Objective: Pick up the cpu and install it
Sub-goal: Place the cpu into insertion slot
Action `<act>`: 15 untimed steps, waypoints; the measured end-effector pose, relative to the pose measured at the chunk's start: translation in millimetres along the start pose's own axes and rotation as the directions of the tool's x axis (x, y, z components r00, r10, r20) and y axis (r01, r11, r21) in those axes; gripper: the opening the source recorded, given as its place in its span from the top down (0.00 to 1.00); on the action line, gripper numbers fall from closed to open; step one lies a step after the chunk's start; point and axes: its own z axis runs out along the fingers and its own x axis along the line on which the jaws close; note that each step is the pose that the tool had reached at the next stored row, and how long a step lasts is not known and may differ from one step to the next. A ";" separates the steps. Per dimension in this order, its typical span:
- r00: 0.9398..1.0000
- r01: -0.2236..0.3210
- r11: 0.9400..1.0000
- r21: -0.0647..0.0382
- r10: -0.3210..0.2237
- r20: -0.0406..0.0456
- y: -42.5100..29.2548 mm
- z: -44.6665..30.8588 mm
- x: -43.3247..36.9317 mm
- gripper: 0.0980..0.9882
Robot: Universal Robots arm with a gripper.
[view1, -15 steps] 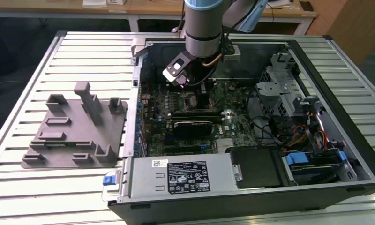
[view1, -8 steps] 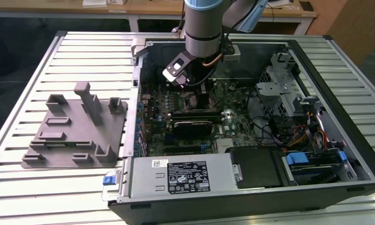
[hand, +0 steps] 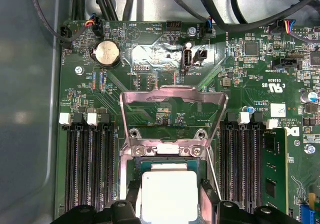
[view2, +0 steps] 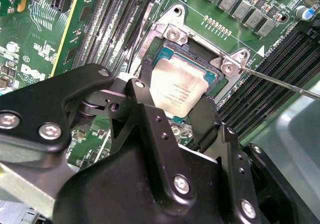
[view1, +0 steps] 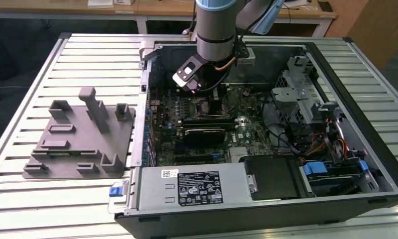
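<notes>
Over the open socket (view2: 159, 51), the fingers (view2: 202, 121) straddle the cpu (view2: 177, 91) at opposite edges.

Arm (view1: 216, 30) reaches into open computer case (view1: 252, 221); grey fixture plate (view1: 79, 149) beside it.

Exterior view high, angled down into computer case (view1: 265, 219), both wrist views close behind claw (view2: 175, 101), sharing cpu (hand: 168, 196).

One cpu (hand: 167, 196), one fixture plate (view1: 86, 149)
</notes>
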 end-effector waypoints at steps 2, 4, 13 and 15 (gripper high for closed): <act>1.000 0.000 1.000 0.000 0.000 0.000 0.0 0.0 0.0 0.46; 1.000 0.000 1.000 0.000 0.000 0.000 0.0 0.0 0.0 0.46; 1.000 0.000 1.000 0.000 0.000 -0.008 0.0 0.1 0.0 0.52; 1.000 -0.001 1.000 0.000 0.001 -0.009 0.0 0.2 0.0 0.52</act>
